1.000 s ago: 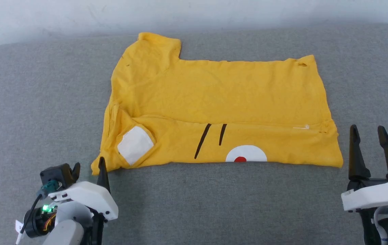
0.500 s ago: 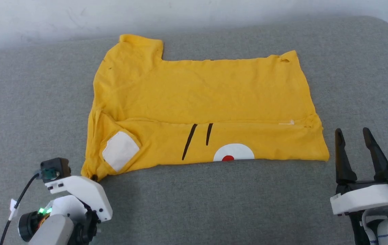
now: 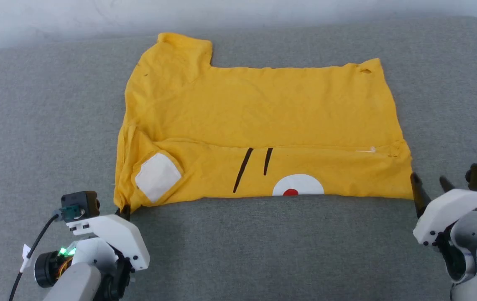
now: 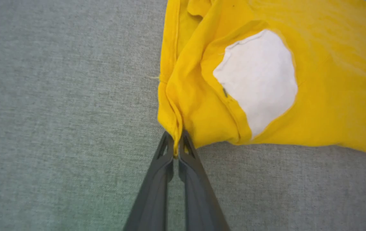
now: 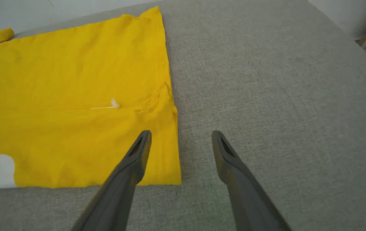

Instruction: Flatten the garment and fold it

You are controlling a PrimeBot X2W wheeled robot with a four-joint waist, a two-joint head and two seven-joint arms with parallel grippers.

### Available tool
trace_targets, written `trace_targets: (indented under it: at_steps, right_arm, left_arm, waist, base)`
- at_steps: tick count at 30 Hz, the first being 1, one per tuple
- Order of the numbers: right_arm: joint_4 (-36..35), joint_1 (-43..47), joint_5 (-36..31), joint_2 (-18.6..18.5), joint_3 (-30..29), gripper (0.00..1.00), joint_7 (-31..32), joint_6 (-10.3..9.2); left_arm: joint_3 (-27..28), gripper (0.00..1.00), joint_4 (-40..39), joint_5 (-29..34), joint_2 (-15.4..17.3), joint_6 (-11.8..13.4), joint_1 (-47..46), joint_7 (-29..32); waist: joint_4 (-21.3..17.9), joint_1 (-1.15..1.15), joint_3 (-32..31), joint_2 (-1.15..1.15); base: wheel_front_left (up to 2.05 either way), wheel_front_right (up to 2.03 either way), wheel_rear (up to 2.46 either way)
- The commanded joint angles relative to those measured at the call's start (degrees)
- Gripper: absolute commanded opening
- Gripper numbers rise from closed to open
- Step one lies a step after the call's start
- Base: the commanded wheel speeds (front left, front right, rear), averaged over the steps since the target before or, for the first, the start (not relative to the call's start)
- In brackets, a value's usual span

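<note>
Yellow garment (image 3: 263,108) corner pinched in left jaws; right jaws spread.

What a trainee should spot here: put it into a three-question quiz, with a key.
1. True or false: the left jaws are shut on the near left corner of the garment.
2. Pick one. The right jaws are: A) open, one finger over the garment near its right edge, the other over the grey surface; B) shut on a sleeve; C) open, high above the collar.
3. What colour is the small mark inside the white half-oval at the garment's near edge?
Key: 1 true; 2 A; 3 red.
</note>
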Motion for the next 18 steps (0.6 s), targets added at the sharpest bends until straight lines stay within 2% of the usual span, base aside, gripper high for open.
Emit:
trace_targets:
  at_steps: [1, 6, 7, 8, 9, 10, 11, 14, 18]
  right_arm:
    - [0.99, -1.37, 0.92, 0.16, -0.63, 1.00, 2.96, -0.10]
    - [2.86, -3.83, -0.33, 0.17, -1.64, 1.00, 18.23, -0.10]
    - [2.87, -3.99, -0.45, 0.17, -1.86, 0.89, 21.25, -0.10]
    - [2.61, -4.08, -0.56, 0.17, -1.92, 0.47, 24.08, -0.10]
    - [2.11, -4.10, -0.71, 0.17, -2.18, 0.31, 26.52, -0.10]
    - [1.25, -4.10, -1.15, 0.17, -2.28, 0.10, 28.47, -0.10]
    - [0.13, -4.16, -1.49, 0.17, -2.49, 0.00, 29.72, -0.10]
    - [-3.48, -4.44, -2.18, 0.17, -2.58, 0.00, 29.55, -0.10]
    - [-6.72, -4.11, -2.10, 0.17, -3.00, 0.00, 23.49, -0.10]
  left_arm:
    - [-0.15, 0.00, -0.17, 0.42, -0.25, -0.47, -1.15, -0.47]
    - [-0.74, 0.00, 0.11, 0.96, -0.53, -1.21, -2.16, -1.66]
    - [-0.83, 0.00, 0.17, 1.07, -0.55, -1.39, -2.32, -1.96]
    - [-0.84, 0.00, 0.21, 1.22, -0.58, -1.49, -2.47, -2.45]
    - [-0.90, 0.00, 0.29, 1.45, -0.56, -1.61, -2.59, -2.96]
    - [-0.96, 0.00, 0.36, 1.69, -0.55, -1.73, -2.73, -3.50]
    - [-0.92, 0.00, 0.41, 1.91, -0.57, -1.80, -2.87, -4.20]
    - [-0.95, 0.00, 0.73, 2.93, -0.54, -2.15, -3.46, -6.69]
    - [-0.76, 0.00, 1.37, 5.09, -0.53, -2.27, -4.24, -12.03]
  waist:
    - [0.75, -0.01, 0.59, 0.00]
    - [1.79, -0.01, 1.40, 0.00]
    - [1.93, -0.01, 1.51, 0.00]
    - [2.08, -0.01, 1.60, 0.00]
    - [2.20, -0.01, 1.68, 0.00]
    - [2.31, -0.01, 1.78, 0.00]
    - [2.41, -0.01, 1.87, 0.00]
    - [2.64, -0.01, 1.94, 0.00]
    - [2.96, -0.01, 0.84, 0.00]
  base:
    - [0.00, 0.00, 0.00]
    - [0.00, 0.00, 0.00]
    - [0.00, 0.00, 0.00]
    - [0.00, 0.00, 0.00]
    - [0.00, 0.00, 0.00]
    - [0.00, 0.00, 0.00]
    - [0.00, 0.00, 0.00]
    - [0.00, 0.00, 0.00]
    - [0.00, 0.00, 0.00]
